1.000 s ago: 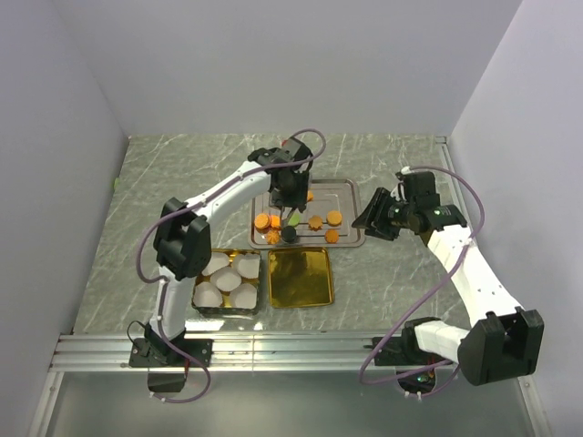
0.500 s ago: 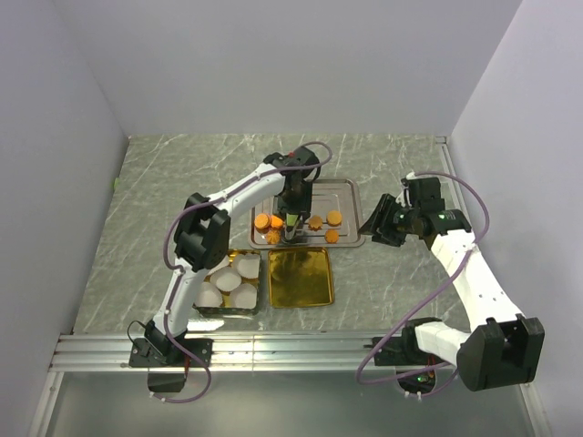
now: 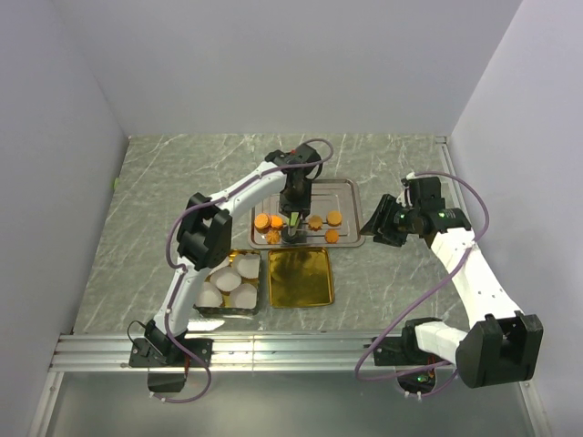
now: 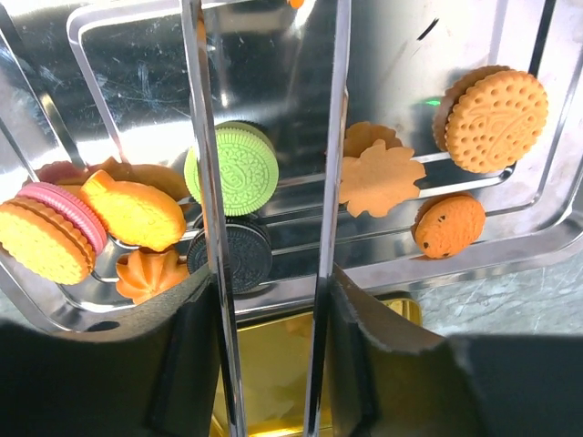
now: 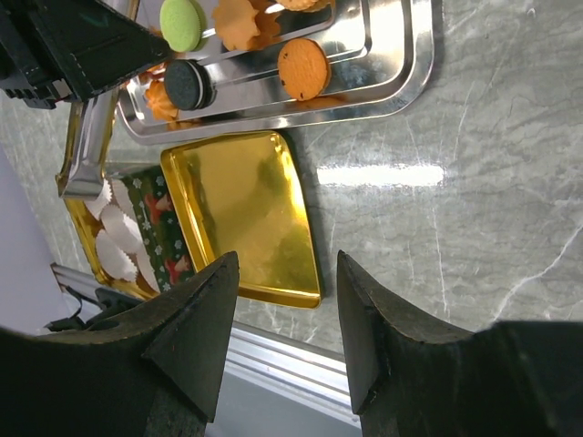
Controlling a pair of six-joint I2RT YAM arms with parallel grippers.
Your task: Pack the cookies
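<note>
Green sandwich cookie and black sandwich cookie lie on the silver tray, right between my left tool's part-spread fingers. Nothing is gripped, and contact is unclear. My right tool hangs wide and empty above the bench.

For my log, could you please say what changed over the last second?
The left gripper has come down over the tray, open above the green cookie and black cookie, gripping nothing. The right gripper barely shifted, open. Tray, gold lid and cup box stayed put.
</note>
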